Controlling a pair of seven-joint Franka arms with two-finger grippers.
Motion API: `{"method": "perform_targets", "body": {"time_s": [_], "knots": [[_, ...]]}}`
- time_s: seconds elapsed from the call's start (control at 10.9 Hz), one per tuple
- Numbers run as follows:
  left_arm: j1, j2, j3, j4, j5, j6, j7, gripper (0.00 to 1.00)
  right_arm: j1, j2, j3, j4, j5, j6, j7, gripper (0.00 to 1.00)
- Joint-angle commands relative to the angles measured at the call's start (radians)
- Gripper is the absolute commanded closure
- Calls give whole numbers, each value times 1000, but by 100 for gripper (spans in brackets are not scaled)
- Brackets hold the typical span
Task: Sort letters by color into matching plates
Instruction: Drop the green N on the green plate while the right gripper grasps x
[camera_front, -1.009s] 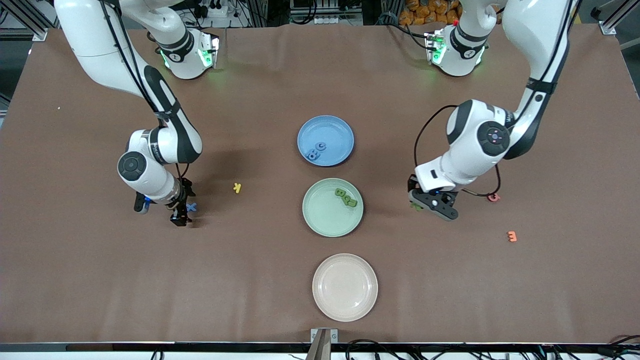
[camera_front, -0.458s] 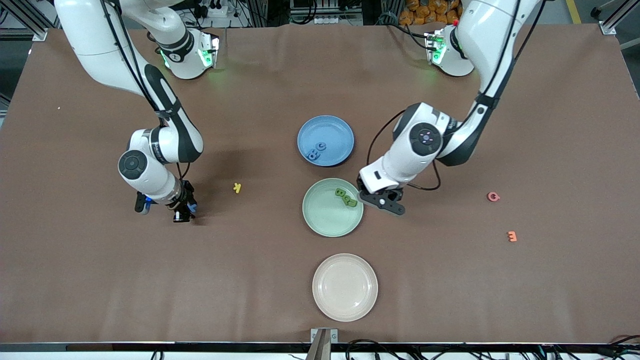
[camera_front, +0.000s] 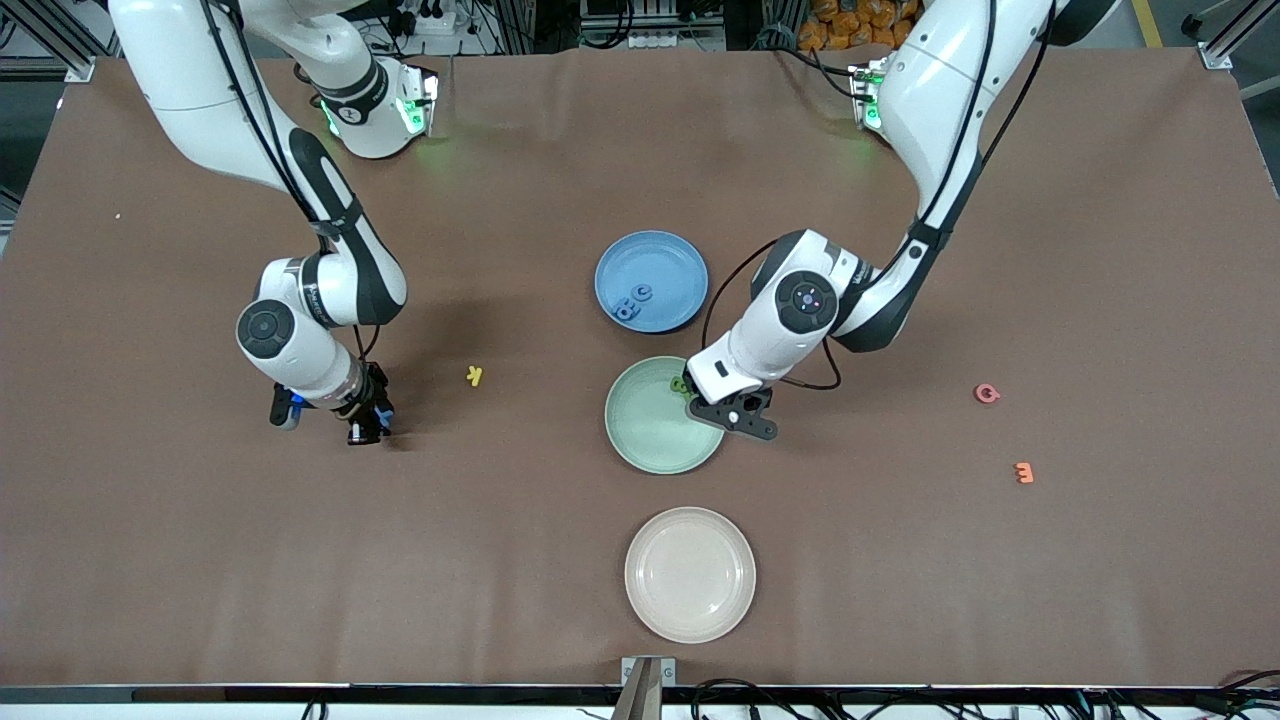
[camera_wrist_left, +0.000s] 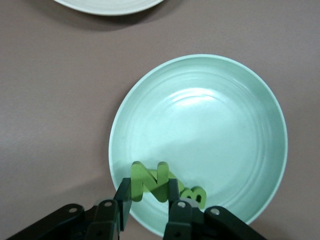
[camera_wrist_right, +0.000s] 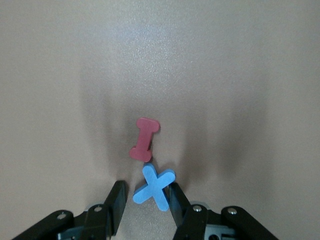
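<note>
My left gripper (camera_front: 716, 402) is shut on a green N (camera_wrist_left: 152, 181) and holds it over the rim of the mint green plate (camera_front: 648, 432), on the side toward the left arm's end. Another green letter (camera_wrist_left: 194, 196) lies in that plate (camera_wrist_left: 215, 125); my left hand hides most of the plate's letters in the front view. The blue plate (camera_front: 665, 262) holds two blue letters (camera_front: 633, 300). My right gripper (camera_front: 366, 428) is down at the table, open, with its fingers on either side of a blue X (camera_wrist_right: 155, 186). One finger touches the X.
A red I (camera_wrist_right: 144, 139) lies right beside the blue X. A yellow K (camera_front: 475, 376) lies between the right gripper and the plates. A pink letter (camera_front: 987, 394) and an orange letter (camera_front: 1023, 472) lie toward the left arm's end. A cream plate (camera_front: 690, 573) sits nearest the front camera.
My left arm has carried the green N from its end of the table to over the green plate's rim. My right gripper has settled down around the blue X.
</note>
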Motion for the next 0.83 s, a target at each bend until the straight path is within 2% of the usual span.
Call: {"method": "perform_targets", "body": {"time_s": [0.0, 0.18, 0.28, 0.37, 0.55, 0.73], "knots": [[-33, 78, 13, 92, -18, 2, -17, 100, -18, 4, 13, -16, 14, 17, -29, 49], [-36, 85, 13, 99, -17, 7, -57, 100, -28, 4, 13, -16, 14, 17, -41, 48], [-43, 87, 13, 97, -12, 19, -60, 45, -33, 1, 13, -16, 14, 17, -50, 48], [-46, 91, 13, 94, -7, 63, -53, 0, -37, 1, 12, -16, 14, 16, -58, 48], [-46, 90, 13, 94, -7, 70, -60, 0, -39, 4, 13, -16, 14, 17, -76, 50], [-44, 78, 12, 96, -7, 70, -63, 0, -39, 5, 13, -16, 14, 17, -78, 60]]}}
